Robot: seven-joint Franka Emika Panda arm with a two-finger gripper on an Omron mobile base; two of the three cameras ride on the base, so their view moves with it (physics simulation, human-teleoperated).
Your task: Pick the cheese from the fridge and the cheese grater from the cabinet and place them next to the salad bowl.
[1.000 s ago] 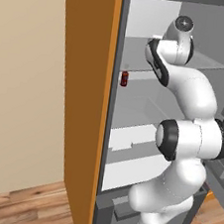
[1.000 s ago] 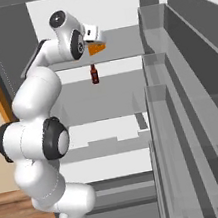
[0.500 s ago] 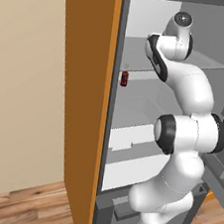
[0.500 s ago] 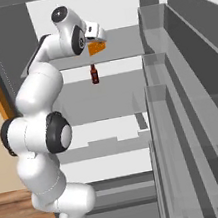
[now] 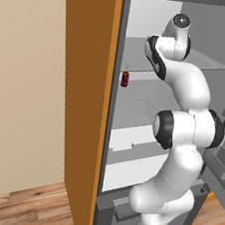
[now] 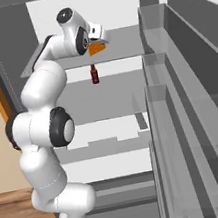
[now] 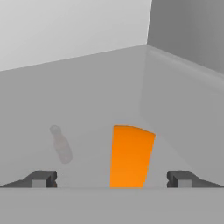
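Two dark finger tips of the gripper (image 7: pixel 112 179) are seen spread wide apart in the hand view, w/ the thin orange-yellow cheese wedge (image 7: pixel 129 156) lying between them, not clamped. The wedge (image 6: pixel 96 47) is seen resting on the upper glass shelf (image 6: pixel 120 45) of the tall grey fridge (image 6: pixel 13 41), just beside the hand. A small dark red bottle (image 6: pixel 94 74) is stood on the shelf below, about midway between the left and right walls. An orange-brown wooden panel (image 5: pixel 81 95) is seen left of the fridge.
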